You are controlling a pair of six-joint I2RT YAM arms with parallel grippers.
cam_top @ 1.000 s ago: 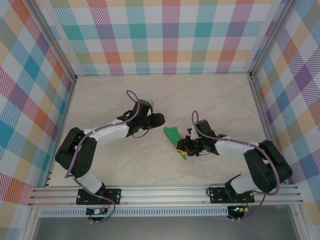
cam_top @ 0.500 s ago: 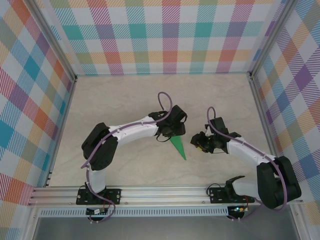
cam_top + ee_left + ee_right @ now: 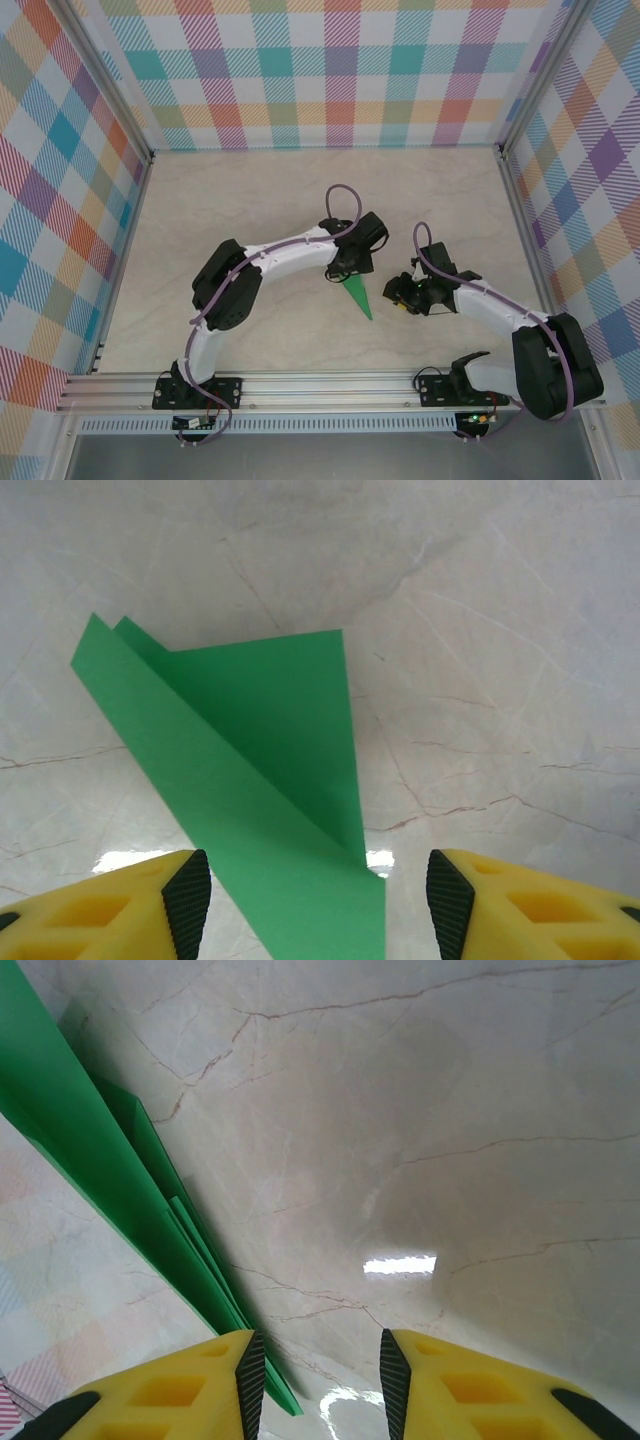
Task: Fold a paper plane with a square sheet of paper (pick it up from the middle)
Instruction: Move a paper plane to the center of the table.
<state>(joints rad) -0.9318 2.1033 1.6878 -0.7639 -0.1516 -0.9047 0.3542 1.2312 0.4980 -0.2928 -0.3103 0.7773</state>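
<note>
paper plane [image 3: 358, 297] on table [image 3: 250, 200], left pincer [image 3: 315, 900] over it, right pincer [image 3: 315, 1370] just beside

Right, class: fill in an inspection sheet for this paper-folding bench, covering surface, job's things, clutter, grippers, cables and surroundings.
Surface: pale marbled table, glossy.
Job's things: green paper plane, folded to a point, lying between the arms.
Clutter: nothing seen.
Grippers: left gripper open, straddling the plane, not clamped; right gripper open beside it, nothing between its jaws.
Cables: purple cables looped along both arms, clear of the paper.
Surroundings: plaid walls on three sides; metal rail at the near edge.
</note>
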